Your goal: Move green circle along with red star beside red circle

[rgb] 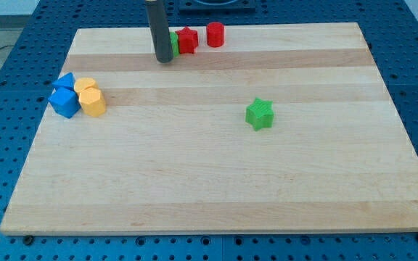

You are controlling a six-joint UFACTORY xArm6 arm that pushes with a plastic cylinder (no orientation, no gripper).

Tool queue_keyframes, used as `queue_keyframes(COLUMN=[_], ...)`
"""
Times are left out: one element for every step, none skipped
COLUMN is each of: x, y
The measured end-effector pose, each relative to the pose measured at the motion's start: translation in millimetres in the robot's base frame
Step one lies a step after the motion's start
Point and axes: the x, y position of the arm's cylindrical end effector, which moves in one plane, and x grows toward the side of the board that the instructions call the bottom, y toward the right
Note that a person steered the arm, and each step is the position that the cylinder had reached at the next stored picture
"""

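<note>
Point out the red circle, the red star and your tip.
red circle (215, 34), camera view, on its front side wall.
red star (188, 40), camera view, on its front face.
my tip (164, 59), camera view, at the rod's very end, covering the green circle's left part.

The wooden board (216, 188) carries 4 blocks at 11 o'clock, 3 at 12, and 1 green star (260, 114) near centre.

Evenly and brightly lit from overhead, with no harsh glare on the pale wooden worktop (209, 181). Soft, short shadows under the green star (260, 114) and beside the dark rod, at my tip (164, 61). Sharp across the middle; slightly softer toward the view's top edge. Mild perspective narrowing toward the top, no noticeable bending at the edges.
</note>
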Motion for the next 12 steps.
queue_keyframes(x=[0, 0, -3, 7, 4, -4, -25, -15, 14, 24, 24, 18], y=[18, 37, 49, 22, -46, -101, -95, -91, -90, -73, -45, -24])
